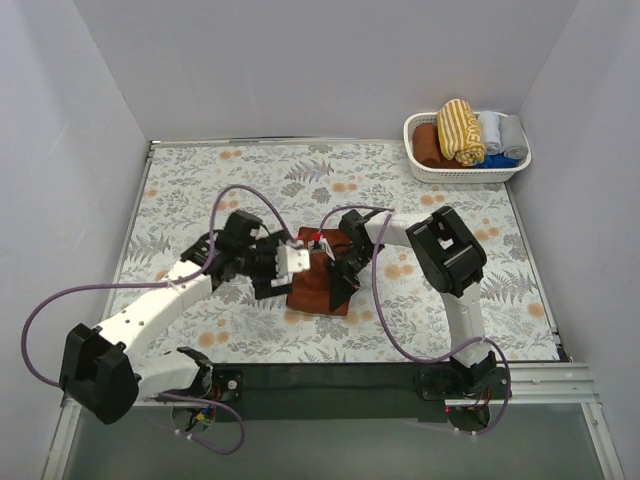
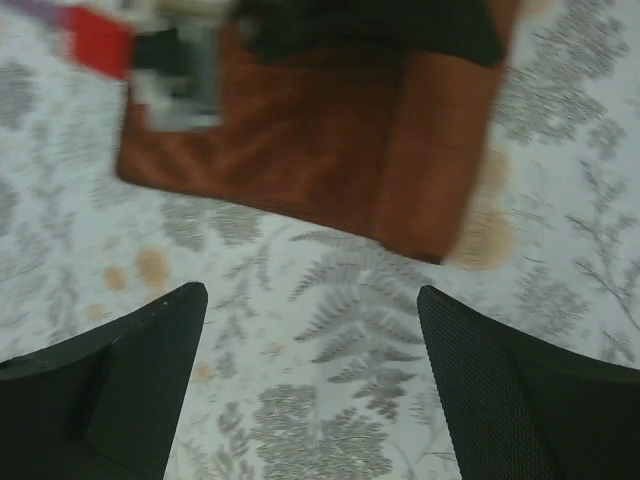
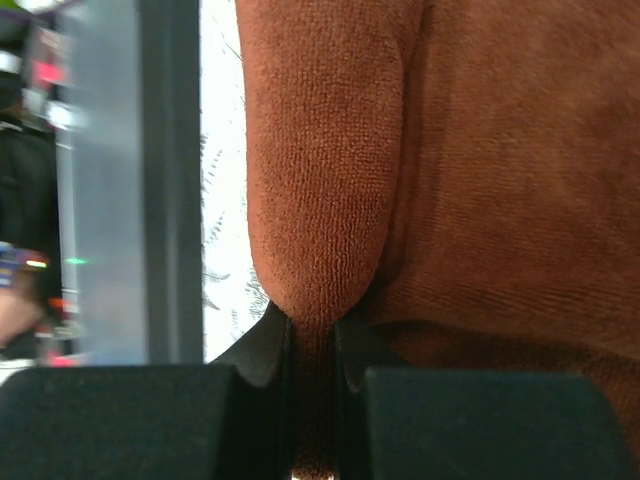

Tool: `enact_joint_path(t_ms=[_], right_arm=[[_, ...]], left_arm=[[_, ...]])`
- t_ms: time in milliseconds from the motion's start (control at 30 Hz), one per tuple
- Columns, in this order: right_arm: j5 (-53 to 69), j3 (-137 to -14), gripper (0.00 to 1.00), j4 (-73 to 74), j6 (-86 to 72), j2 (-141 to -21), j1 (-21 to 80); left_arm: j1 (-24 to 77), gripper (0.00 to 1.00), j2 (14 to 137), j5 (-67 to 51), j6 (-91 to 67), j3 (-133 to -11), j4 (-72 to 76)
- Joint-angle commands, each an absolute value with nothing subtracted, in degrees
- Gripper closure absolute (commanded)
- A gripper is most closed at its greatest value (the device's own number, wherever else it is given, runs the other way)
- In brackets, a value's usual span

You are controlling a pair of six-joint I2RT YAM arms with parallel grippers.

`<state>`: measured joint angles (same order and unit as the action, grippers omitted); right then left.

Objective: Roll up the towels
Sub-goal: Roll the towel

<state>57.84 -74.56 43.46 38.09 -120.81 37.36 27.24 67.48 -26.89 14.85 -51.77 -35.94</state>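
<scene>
- CENTRE TABLE: The rust-brown towel (image 1: 318, 292) lies on the fern-print table cover (image 1: 200, 180), between the two arms' grippers and well apart from the basket.
- The right gripper (image 3: 312, 345) is clenched on a raised fold of that towel. Its own wrist camera shows the two black fingertips (image 3: 262, 350) pinching a narrow ridge of pile, with more brown cloth filling the right of the picture. The overhead picture shows only the dark jaws set against the towel's right side, not the pinch.
- The left gripper (image 2: 312, 385) is spread wide and grasps nothing. Its fingers (image 2: 130, 390) sit over bare table cover, just short of the towel's nearest edge.
- The left wrist camera (blurred) also shows something the overhead flattens: a thicker doubled or rolled band runs along one side of the towel, while the rest lies flat. Parts of the other arm cross the top of that picture.
- FAR RIGHT CORNER: Only the overhead camera takes in the white basket (image 1: 460, 172). The mustard-yellow striped towel (image 1: 460, 130) sits in it as a roll on top, touching a brown roll (image 1: 428, 146) on its left. Grey rolls (image 1: 500, 130) lie on its right and a blue one (image 1: 497, 158) lies below them.
- Purple cables (image 1: 60, 300) loop from both arms.
</scene>
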Motion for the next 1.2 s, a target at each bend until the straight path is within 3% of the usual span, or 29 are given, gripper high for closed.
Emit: enact_joint_path(t_ms=[0, 267, 600, 700, 900, 1000, 1100, 1133, 1167], right_arm=[[54.4, -75.32, 0.99, 49.12, 40.87, -127.35, 37.09], [57.39, -80.33, 0.99, 54.31, 41.31, -134.72, 35.16], [58.54, -82.97, 0.99, 58.44, 42.54, -137.81, 34.54], [58.71, -83.41, 0.98, 58.89, 42.45, -138.34, 34.54], [59.32, -84.02, 0.83, 59.59, 40.79, -137.2, 34.1], [59.41, -84.81, 0.7, 59.15, 38.15, -134.65, 32.7], [59.24, -86.83, 0.62, 58.89, 33.76, -132.72, 29.8], [59.15, -88.49, 0.46, 58.8, 32.18, -132.28, 27.97], [58.8, -89.38, 0.44, 58.8, 31.39, -131.23, 27.08]], left_arm=[[36.98, 0.22, 63.02, -19.43, 15.38, -47.73, -34.2], [54.65, 0.3, 69.42, -9.85, 15.55, -40.44, -23.48], [58.53, 0.38, 76.19, -1.05, 19.16, -36.3, -9.32], [59.06, 0.5, 78.74, -2.11, 19.42, -36.12, -9.14], [59.15, 0.86, 82.27, -7.02, 16.44, -37.18, -17.81], [59.15, 0.99, 80.52, -11.15, 14.42, -37.09, -22.75], [58.45, 1.0, 80.51, -15.27, 14.32, -37.88, -27.31], [57.93, 1.0, 81.2, -16.34, 14.59, -38.32, -28.29], [56.7, 1.0, 81.91, -17.57, 14.68, -38.84, -29.34]])
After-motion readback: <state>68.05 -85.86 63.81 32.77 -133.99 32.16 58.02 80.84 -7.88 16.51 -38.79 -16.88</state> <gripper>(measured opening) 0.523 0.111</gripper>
